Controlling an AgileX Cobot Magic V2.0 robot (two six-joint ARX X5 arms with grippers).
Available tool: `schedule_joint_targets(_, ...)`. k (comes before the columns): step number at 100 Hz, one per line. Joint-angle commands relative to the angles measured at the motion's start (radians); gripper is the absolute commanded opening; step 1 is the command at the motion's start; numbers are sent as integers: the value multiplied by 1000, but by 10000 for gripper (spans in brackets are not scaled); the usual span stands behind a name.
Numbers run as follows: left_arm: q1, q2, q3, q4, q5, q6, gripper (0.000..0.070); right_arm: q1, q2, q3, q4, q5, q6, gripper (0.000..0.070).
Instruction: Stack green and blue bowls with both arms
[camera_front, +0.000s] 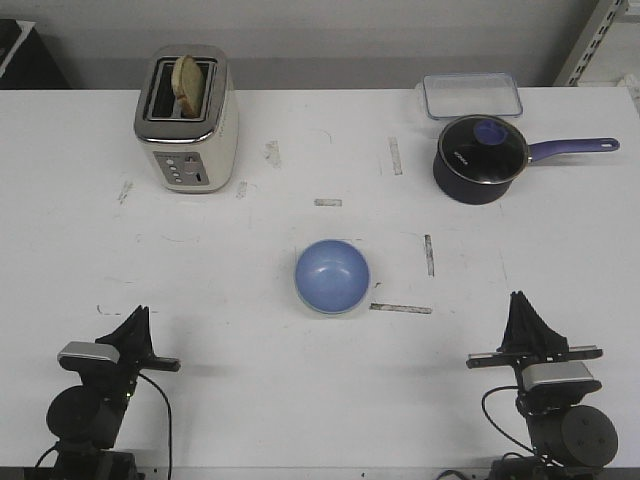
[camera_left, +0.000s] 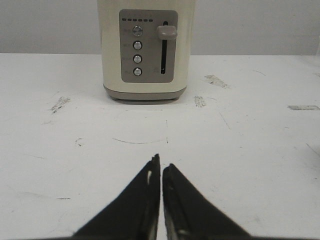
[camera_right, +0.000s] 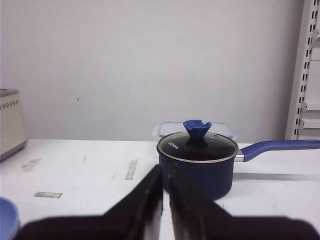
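The blue bowl (camera_front: 332, 274) sits upright at the middle of the table. A thin pale green rim (camera_front: 331, 311) shows under its near edge; the rest of the green bowl is hidden. The blue bowl's edge also shows in the right wrist view (camera_right: 6, 218). My left gripper (camera_front: 140, 313) is moving in the air at the near left, shut and empty, its tips (camera_left: 161, 162) over bare table. My right gripper (camera_front: 517, 299) is held still in the air at the near right, shut and empty (camera_right: 165, 168). Both are well apart from the bowls.
A cream toaster (camera_front: 187, 118) holding a slice of bread stands at the far left, also in the left wrist view (camera_left: 146, 47). A dark lidded saucepan (camera_front: 480, 158) with a purple handle stands at the far right (camera_right: 197, 162), a clear lidded box (camera_front: 471, 95) behind it.
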Motion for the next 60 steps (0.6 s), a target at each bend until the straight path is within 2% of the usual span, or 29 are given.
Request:
schedule_joint_targets(1,8,-11,-23,46,3,12,1,1,-2,5,10,0,10,9)
schedule_joint_targets(33,17,-77,-131,117,3,28,2,1,-2,5,10,0,10,9)
schedule_joint_targets(60,35,-93,-131,101,-2,28,2,1,-2,5,13,0,10,9)
